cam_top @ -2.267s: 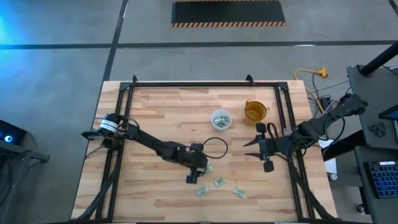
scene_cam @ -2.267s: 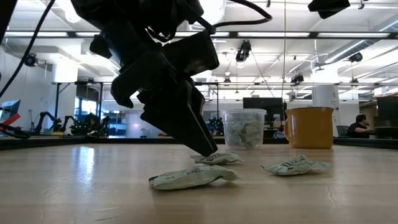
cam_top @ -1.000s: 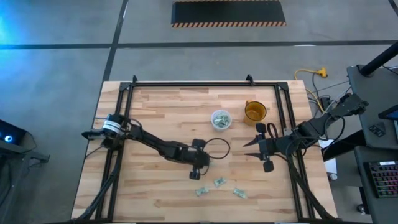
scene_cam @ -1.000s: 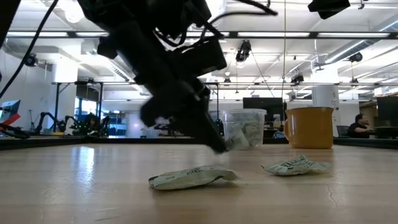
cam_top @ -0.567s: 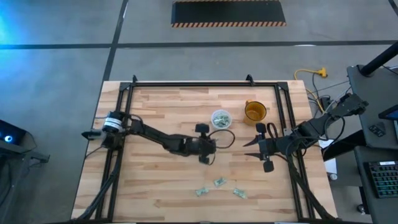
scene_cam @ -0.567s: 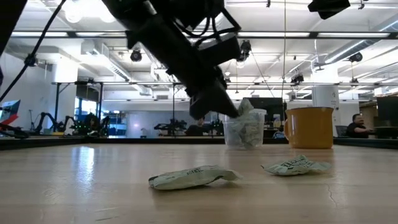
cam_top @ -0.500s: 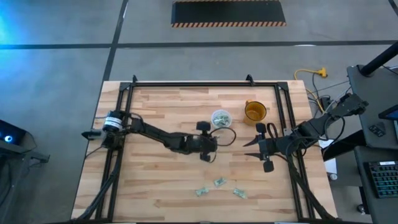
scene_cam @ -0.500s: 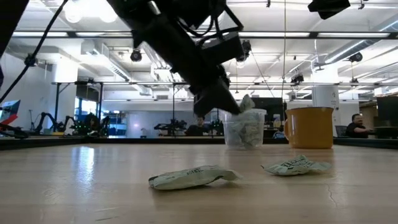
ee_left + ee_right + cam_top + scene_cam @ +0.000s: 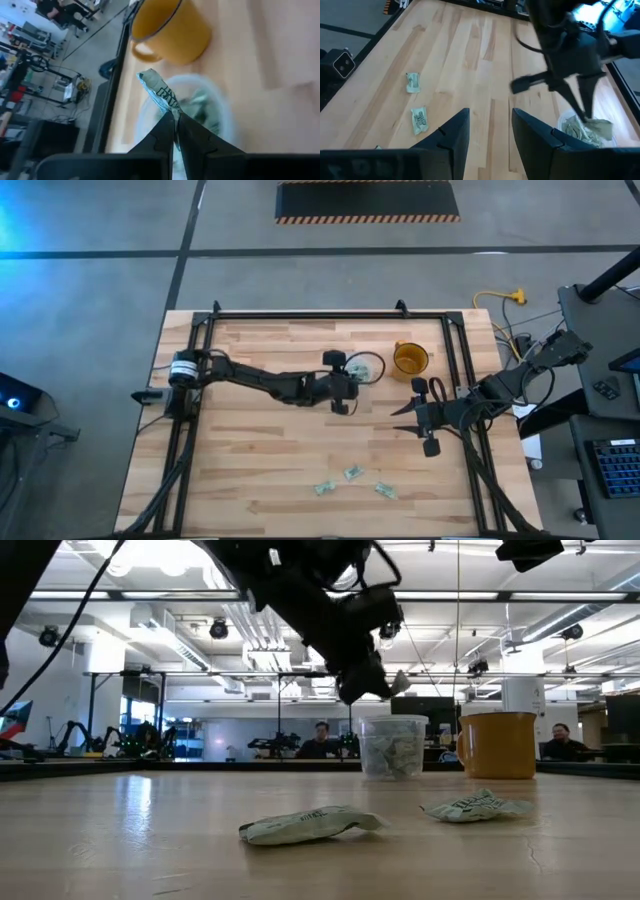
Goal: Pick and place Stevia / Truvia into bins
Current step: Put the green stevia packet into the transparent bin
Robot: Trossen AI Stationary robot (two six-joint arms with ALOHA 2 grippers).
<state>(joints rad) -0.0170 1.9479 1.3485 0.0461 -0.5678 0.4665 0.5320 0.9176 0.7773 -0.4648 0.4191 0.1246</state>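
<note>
From my console I see the left hand (image 9: 352, 376) stretched across the table (image 9: 250, 470) and held above the clear plastic cup (image 9: 392, 747), its fingers pinched together on one green-and-white sachet (image 9: 159, 94). In the left wrist view the sachet sticks out past the fingertips, directly over the cup's mouth, with more sachets already lying inside the cup. From the low view the held sachet (image 9: 398, 683) hangs clear above the cup's rim, not touching it. The orange mug (image 9: 409, 359) stands just beside the clear cup, on the side toward the right arm (both upright, as far as I can tell). Three loose sachets remain on the wood near the front edge of the table: one (image 9: 324, 488) nearest the left side, one (image 9: 353, 473) in the middle and one (image 9: 385, 490) toward the right, close to one another but well apart from the cup. The low view shows only two of them lying flat and a little crumpled on the boards. The right hand (image 9: 412, 414) waits at the right side of the table, away from the cup and mug, with its fingers (image 9: 451, 134) spread apart and nothing between them. People sit in the room far behind the table.
</note>
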